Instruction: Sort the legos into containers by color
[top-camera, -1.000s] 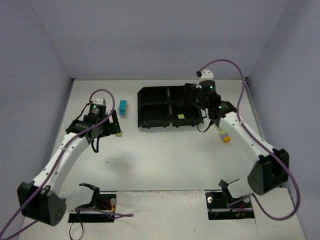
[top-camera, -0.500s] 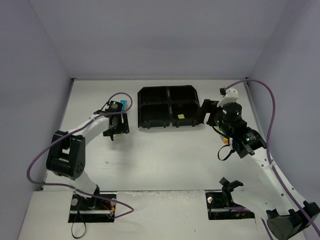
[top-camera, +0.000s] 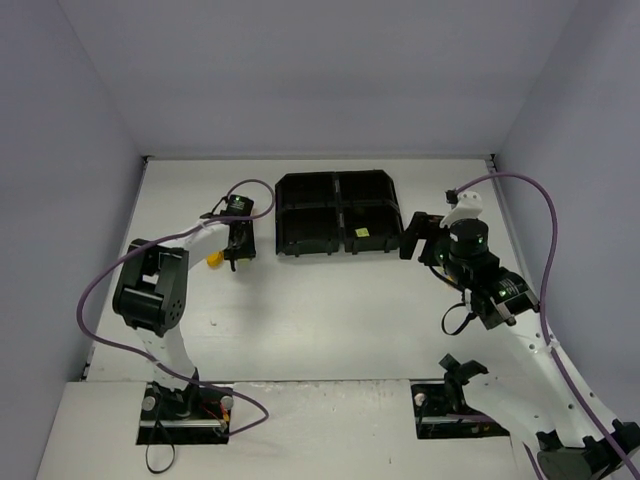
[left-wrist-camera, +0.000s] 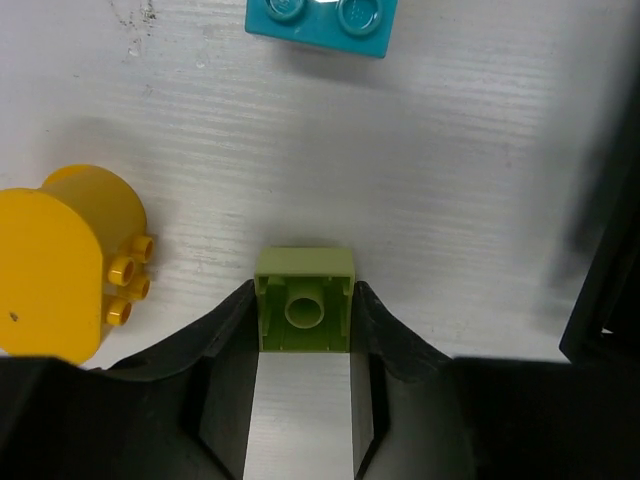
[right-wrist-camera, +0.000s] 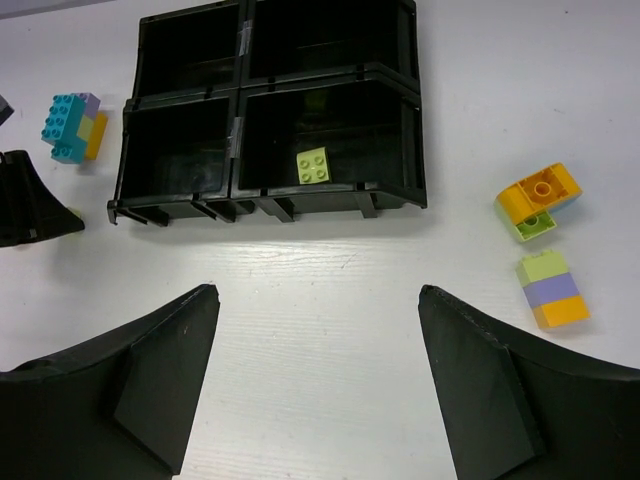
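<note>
My left gripper (left-wrist-camera: 305, 292) is shut on a lime green lego (left-wrist-camera: 305, 312), gripped by its sides just above the table. An orange lego (left-wrist-camera: 62, 262) lies to its left and a cyan lego (left-wrist-camera: 322, 18) ahead. From above, the left gripper (top-camera: 238, 248) sits left of the black tray (top-camera: 338, 177), with the orange lego (top-camera: 213, 260) beside it. My right gripper (right-wrist-camera: 318, 300) is open and holds nothing, hovering in front of the tray (right-wrist-camera: 414, 130). A lime lego (right-wrist-camera: 315, 165) lies in the tray's near right container; the other three containers look empty.
To the tray's right lie an orange and lime piece (right-wrist-camera: 538, 198) and a lime, purple and orange stack (right-wrist-camera: 553, 290). A cyan, purple and orange stack (right-wrist-camera: 72, 125) stands left of the tray. The tray's corner (left-wrist-camera: 606, 290) is close on the left gripper's right.
The left gripper has moved toward the tray's left side and shut on the lime green lego. The right arm has pulled back from over the tray to its right front.
</note>
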